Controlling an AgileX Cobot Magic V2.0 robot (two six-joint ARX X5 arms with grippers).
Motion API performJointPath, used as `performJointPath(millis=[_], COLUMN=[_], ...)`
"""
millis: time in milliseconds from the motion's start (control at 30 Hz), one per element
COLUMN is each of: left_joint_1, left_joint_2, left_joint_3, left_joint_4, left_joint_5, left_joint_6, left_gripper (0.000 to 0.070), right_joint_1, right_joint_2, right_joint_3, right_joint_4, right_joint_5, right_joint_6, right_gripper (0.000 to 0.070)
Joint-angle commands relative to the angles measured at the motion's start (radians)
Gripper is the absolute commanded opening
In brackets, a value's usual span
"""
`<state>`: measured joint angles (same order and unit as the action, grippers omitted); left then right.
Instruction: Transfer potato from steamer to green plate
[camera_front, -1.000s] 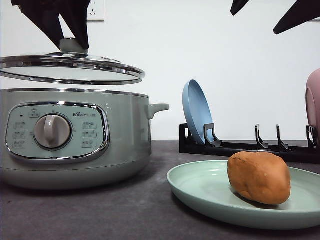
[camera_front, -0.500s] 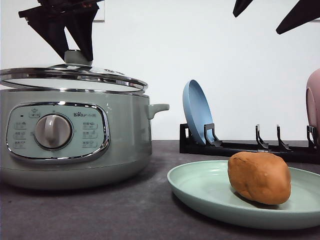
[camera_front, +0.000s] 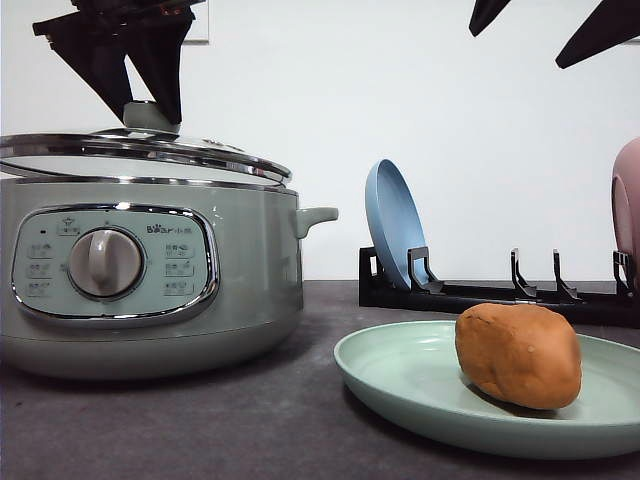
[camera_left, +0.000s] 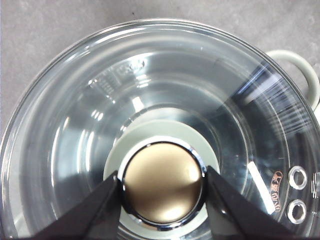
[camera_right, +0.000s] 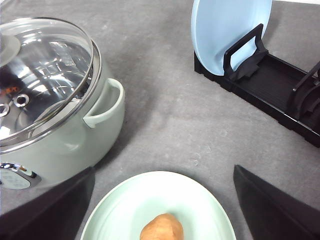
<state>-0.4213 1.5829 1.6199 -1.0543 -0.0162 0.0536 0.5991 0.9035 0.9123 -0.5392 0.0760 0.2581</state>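
Front view: your potato (camera_front: 518, 355) sits on the green plate (camera_front: 400, 375), right of the steamer (camera_front: 150, 270); left wrist: your left gripper (camera_left: 163, 187) pinches the lid knob (camera_left: 163, 186); right wrist: your right gripper (camera_right: 162, 207) hangs spread wide above the plate.

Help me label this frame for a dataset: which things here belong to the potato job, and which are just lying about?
Belongs to the job:
potato, lying on the green plate
steamer
lid, held by its knob in the left hand
right hand, open above the plate

Just lying about:
blue plate, upright in the black rack
pink plate
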Motion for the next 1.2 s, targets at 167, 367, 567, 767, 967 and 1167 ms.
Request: performJointPath(millis=[167, 367, 567, 767, 967, 1167], left_joint_1=[-0.006, -0.006, -0.005, -0.005, -0.005, -0.005], left_joint_2=[0.002, 0.002, 0.002, 0.015, 0.047, 0.060], left_joint_3=[0.023, 0.022, 0.022, 0.022, 0.022, 0.022], left_joint_4=[0.026, 0.031, 0.029, 0.029, 0.028, 0.029], left_joint_5=[0.004, 0.036, 0.036, 0.036, 0.036, 0.035], left_joint_6=[-0.006, -0.006, -0.006, -0.006, -0.006, 0.002], left_gripper=[0.0003, 0.0003, 0.0003, 0.0002, 0.0003, 0.0003], right_joint_1=[0.005, 0.005, 0.005, 0.005, 0.005, 0.005], right_joint_2=[0.003, 0.003, 0.003, 0.003, 0.003, 0.003], right_joint_3=[0.013, 0.013, 0.013, 0.013, 0.013, 0.013], right_joint_4=[0.008, 0.008, 0.007, 0.007, 0.006, 0.006], right_joint_5=[0.004, 0.004, 0.003, 0.003, 0.003, 0.003], right_joint_6=[-0.012, -0.012, -0.012, -0.011, -0.011, -0.012], right_gripper=[0.0560, 0.0560, 0.0560, 0.0560, 0.0560, 0.0560])
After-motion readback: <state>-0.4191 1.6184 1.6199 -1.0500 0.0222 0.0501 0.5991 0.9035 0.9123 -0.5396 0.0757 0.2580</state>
